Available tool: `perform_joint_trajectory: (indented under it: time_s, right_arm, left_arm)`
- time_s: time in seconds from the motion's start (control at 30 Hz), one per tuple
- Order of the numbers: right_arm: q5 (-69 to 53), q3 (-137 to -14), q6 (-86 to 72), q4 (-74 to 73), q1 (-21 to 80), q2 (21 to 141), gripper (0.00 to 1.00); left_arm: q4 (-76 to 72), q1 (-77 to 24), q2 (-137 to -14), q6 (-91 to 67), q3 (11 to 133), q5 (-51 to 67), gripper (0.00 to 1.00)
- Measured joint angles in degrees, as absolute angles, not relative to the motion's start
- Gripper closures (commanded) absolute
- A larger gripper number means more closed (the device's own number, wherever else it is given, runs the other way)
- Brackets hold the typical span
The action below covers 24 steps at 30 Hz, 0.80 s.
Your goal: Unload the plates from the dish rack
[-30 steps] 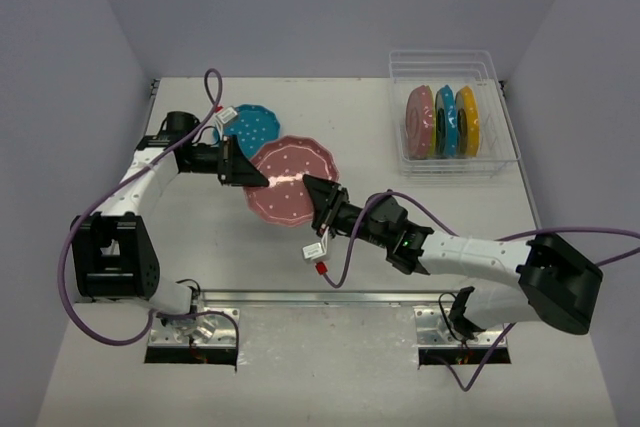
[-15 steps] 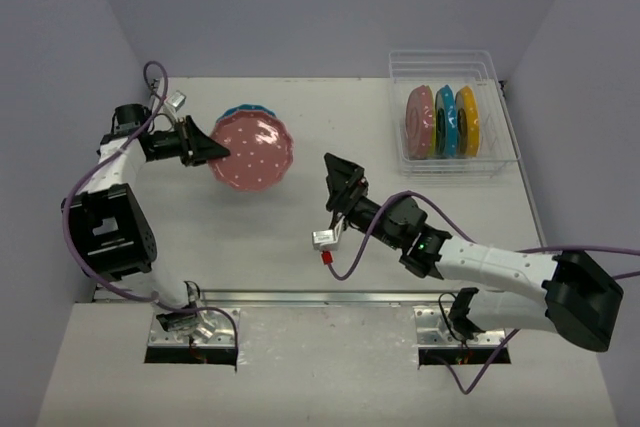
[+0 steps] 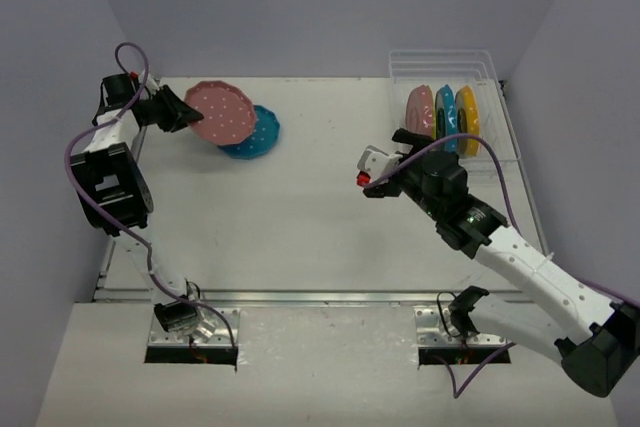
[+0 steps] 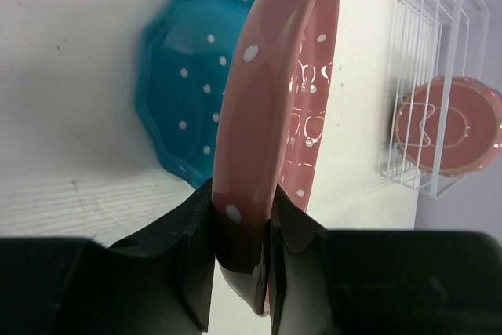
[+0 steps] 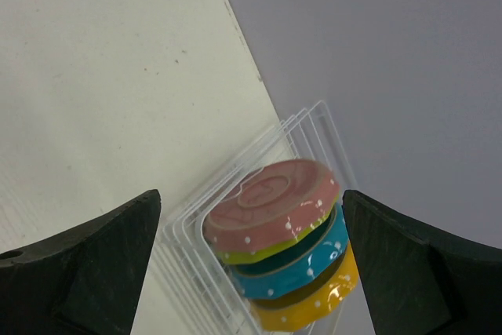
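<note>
My left gripper [image 3: 185, 112] is shut on the rim of a pink dotted plate [image 3: 222, 112], which it holds tilted above the far left of the table. In the left wrist view both pads clamp that pink plate [image 4: 259, 100] on edge, just over a blue plate [image 4: 184, 92] lying flat on the table [image 3: 255, 134]. The clear dish rack [image 3: 450, 67] at the back right holds upright plates: pink [image 5: 271, 202], yellow-green [image 5: 259, 255], blue [image 5: 306, 268] and orange-yellow [image 5: 314, 307]. My right gripper [image 5: 251, 194] hangs open, short of the rack, holding nothing.
The rack's thin white ribs [image 5: 204, 186] stand between my right gripper and the plates. Grey walls close in the table on the left, back and right. A purple cable [image 3: 130, 57] loops over the left arm.
The right gripper let go of the pink plate, opened wide and swung right toward the rack. The left arm carried the pink plate from mid-table to the far left, above the blue plate.
</note>
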State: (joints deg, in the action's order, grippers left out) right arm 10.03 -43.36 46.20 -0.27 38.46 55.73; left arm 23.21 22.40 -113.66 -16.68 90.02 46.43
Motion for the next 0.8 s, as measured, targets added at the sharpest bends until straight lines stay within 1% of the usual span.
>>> perform_joint_trajectory:
  time_s: [0.2,0.63,0.73,0.8]
  right_arm:
    - [7.8,-46.1,33.2,-11.4,31.9,52.9,0.01]
    - [-0.9,-52.6,13.6,-26.9,24.0,52.2,0.01]
    - [-2.5,-55.2,11.3,-28.3,23.3,52.2,0.01]
    - [-3.5,-56.6,10.1,-28.8,23.0,52.1,0.01]
  left_arm:
    - [21.9,20.9,-119.7,-18.2,94.6,44.3,1.00]
    - [18.9,14.3,-123.9,-20.7,94.8,43.0,0.98]
    - [18.3,14.4,-125.0,-21.2,95.1,42.7,0.95]
    - [18.0,14.5,-125.7,-21.4,95.3,42.3,0.92]
